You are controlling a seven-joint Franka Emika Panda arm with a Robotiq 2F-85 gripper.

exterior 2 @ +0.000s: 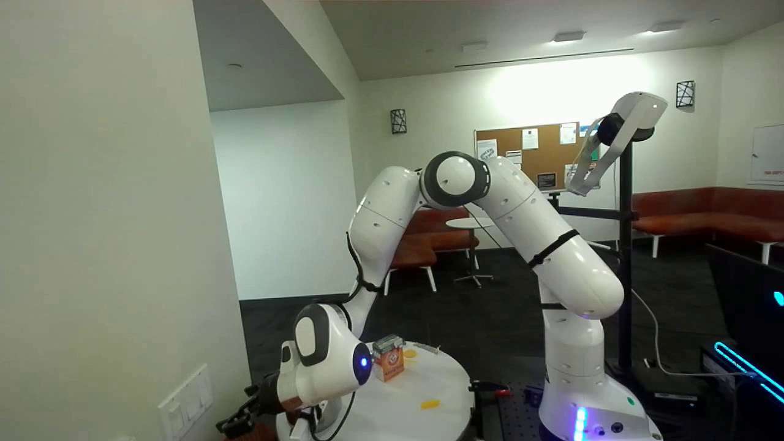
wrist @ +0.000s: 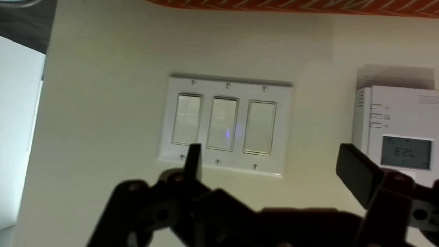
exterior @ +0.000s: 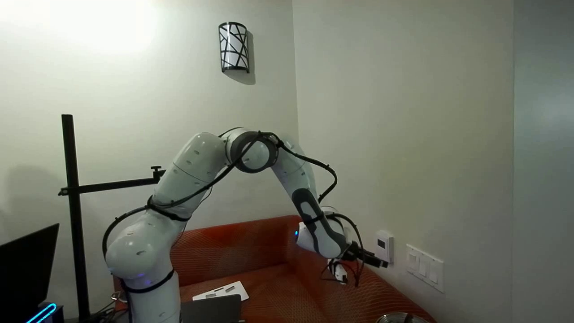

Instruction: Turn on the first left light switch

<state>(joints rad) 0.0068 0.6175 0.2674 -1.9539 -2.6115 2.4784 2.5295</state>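
Pale wall (wrist: 103, 113), gripper (wrist: 275, 168) near three switches (wrist: 222, 123)

The end effector (exterior 2: 226, 426) hangs near the switch plate (exterior 2: 186, 401), while an orange box (exterior 2: 389, 364) tops a table (exterior 2: 432, 381)

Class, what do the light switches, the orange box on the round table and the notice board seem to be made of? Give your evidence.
Light switches: probably plastic, smooth and slightly glossy; a violet glint shows on the middle one.
Orange box: likely printed cardboard, finish unclear; flat panels, straight edges.
Notice board: perhaps matte cork: brown, with papers on it; grain too small to see.
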